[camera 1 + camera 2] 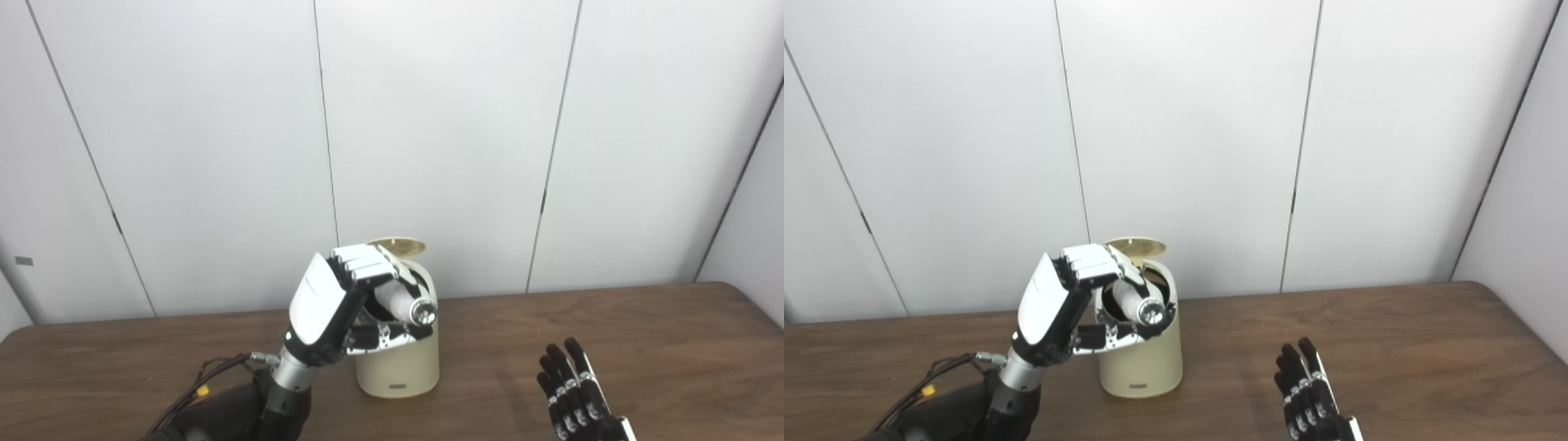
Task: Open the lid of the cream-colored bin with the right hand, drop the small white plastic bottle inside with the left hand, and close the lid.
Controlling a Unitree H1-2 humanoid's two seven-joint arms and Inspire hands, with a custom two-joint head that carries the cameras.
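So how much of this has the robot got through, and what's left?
Done: the cream-colored bin has its round lid raised. In hand: the left hand holds the small white plastic bottle over the opening. The right hand waits open, apart from the bin. Left: dropping the bottle and closing the lid.

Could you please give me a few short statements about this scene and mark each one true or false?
1. The bin has its lid raised. True.
2. The left hand holds the white bottle over the bin's opening. True.
3. The right hand grips the lid. False: it is open above the table, apart from the bin.
4. The bottle lies on the table. False: it is held up in the left hand.
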